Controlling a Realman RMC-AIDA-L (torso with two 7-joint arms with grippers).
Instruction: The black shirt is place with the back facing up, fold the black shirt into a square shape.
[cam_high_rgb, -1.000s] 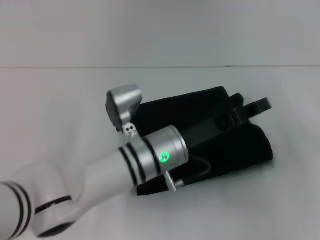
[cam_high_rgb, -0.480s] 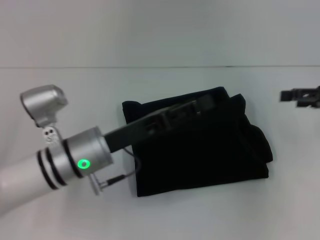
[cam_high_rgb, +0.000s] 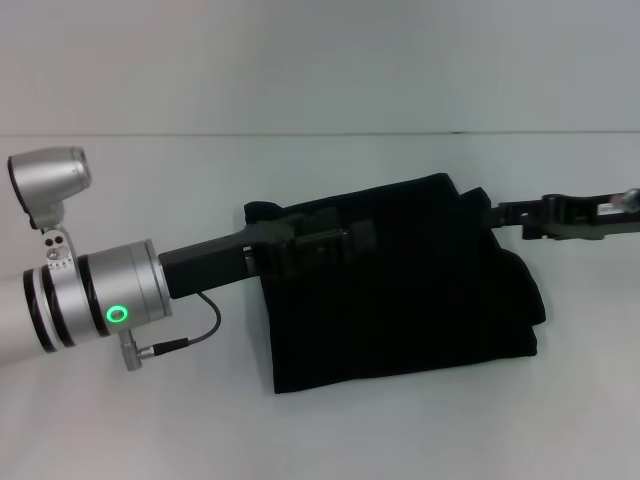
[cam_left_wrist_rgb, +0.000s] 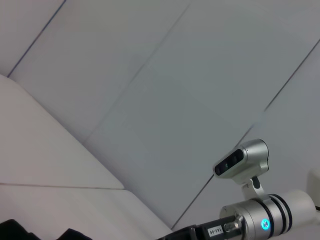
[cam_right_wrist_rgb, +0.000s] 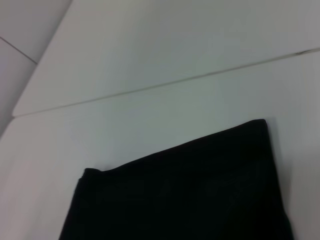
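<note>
Black shirt (cam_high_rgb: 400, 290): folded into a rough square, lying flat on the white table (cam_high_rgb: 150, 180) at centre. Left gripper (cam_high_rgb: 325, 240): extended over the shirt's upper left part; whether its fingers are spread or pressed together cannot be told. Right gripper (cam_high_rgb: 510, 213): at the shirt's upper right corner, finger state likewise unclear.

Place: bare lab or robot test cell
Surface: plain white table (cam_high_rgb: 120, 420), nothing domestic on it
Backdrop: second white table top directly behind the table, meeting it at a seam
Equipment: silver arm (cam_high_rgb: 90, 300), green status light
</note>
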